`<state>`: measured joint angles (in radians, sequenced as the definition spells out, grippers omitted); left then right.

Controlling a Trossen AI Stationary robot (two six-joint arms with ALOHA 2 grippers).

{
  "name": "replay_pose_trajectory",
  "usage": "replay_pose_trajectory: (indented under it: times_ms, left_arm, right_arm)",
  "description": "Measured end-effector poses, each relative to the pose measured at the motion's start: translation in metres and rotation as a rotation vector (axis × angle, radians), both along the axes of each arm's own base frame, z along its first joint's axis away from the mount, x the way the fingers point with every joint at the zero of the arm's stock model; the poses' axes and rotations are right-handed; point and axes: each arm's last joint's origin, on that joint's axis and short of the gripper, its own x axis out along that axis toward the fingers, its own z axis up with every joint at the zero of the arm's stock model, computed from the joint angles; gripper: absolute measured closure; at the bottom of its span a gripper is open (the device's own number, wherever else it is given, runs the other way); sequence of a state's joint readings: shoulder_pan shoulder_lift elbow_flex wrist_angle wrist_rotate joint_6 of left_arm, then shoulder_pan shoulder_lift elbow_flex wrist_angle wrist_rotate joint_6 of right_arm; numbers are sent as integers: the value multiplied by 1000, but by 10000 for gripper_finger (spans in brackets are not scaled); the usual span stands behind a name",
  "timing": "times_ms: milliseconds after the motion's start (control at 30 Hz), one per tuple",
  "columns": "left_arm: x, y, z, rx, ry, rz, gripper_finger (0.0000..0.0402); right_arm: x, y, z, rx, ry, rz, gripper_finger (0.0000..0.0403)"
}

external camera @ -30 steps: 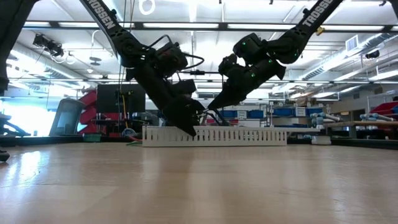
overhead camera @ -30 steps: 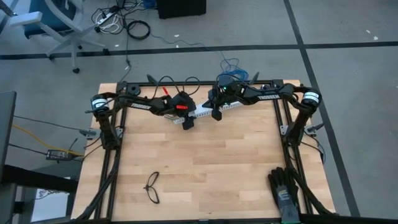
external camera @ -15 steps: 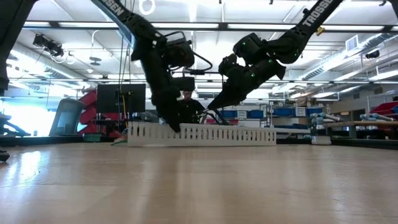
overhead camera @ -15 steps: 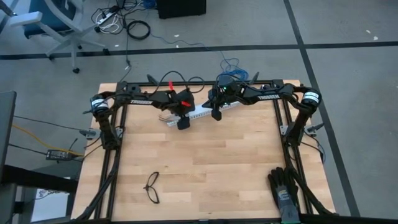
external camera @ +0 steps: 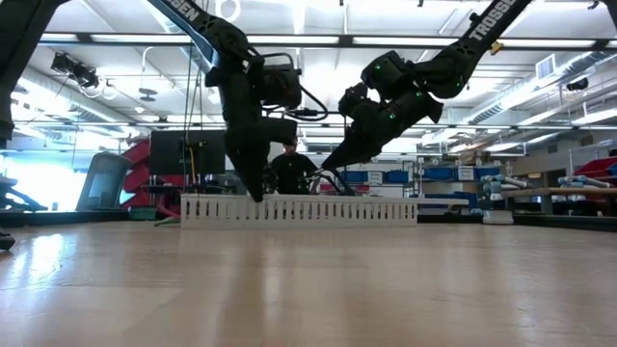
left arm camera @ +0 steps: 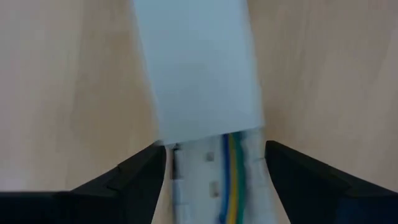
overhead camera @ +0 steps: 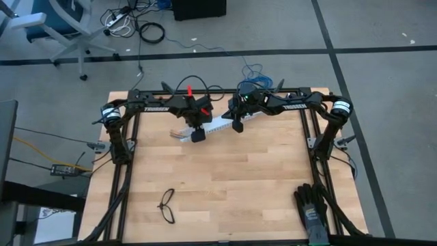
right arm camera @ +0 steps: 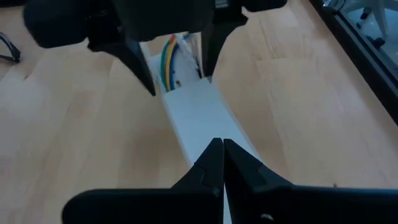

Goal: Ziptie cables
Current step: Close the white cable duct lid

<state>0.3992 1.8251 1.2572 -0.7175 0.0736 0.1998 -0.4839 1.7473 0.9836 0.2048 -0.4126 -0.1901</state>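
A long white slotted cable duct (overhead camera: 217,124) lies on the table near its far edge. The cables (left arm camera: 230,180), blue, yellow and green wires, run inside it, and a flat white cover (left arm camera: 199,68) hides them farther along. My left gripper (overhead camera: 198,134) points almost straight down over the duct's left part, its two fingers astride it. My right gripper (right arm camera: 217,144) is shut and slants down over the cover toward my left gripper. The ziptie is out of view. My left gripper pinches the duct's two long side walls (left arm camera: 173,174) between its fingers, just where the cover ends and the wires show. The fingers come from above and lie across the duct. The duct rests level on the table (external camera: 299,209). My right gripper's shut fingertips (right arm camera: 214,155) hang over the cover (right arm camera: 199,118); I cannot tell whether they touch it.
Black thin-framed glasses (overhead camera: 167,205) lie near the table's front left. A black glove (overhead camera: 311,208) lies at the front right. Bare wood (overhead camera: 232,178) fills the middle. A person (external camera: 289,172) stands in the room behind the duct.
My left gripper has tipped from a slant to nearly straight down, rising a little and shifting toward the table's left edge. The white duct has slid along the table toward the left with it. My right gripper has kept still and shut.
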Motion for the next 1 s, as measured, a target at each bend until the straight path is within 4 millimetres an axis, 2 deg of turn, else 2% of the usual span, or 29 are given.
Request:
replay_pose_trajectory:
  times_ms: [333,800,1000]
  left_arm:
    - [-11,2,-2,-29,101,15,118]
    - [-5,4,-1,5,36,-3,117]
    - [-17,-1,11,21,5,25,117]
  right_arm:
    - [3,6,0,-21,-1,29,403]
    - [-3,9,-12,-12,40,13,403]
    - [-4,9,-12,-15,38,9,403]
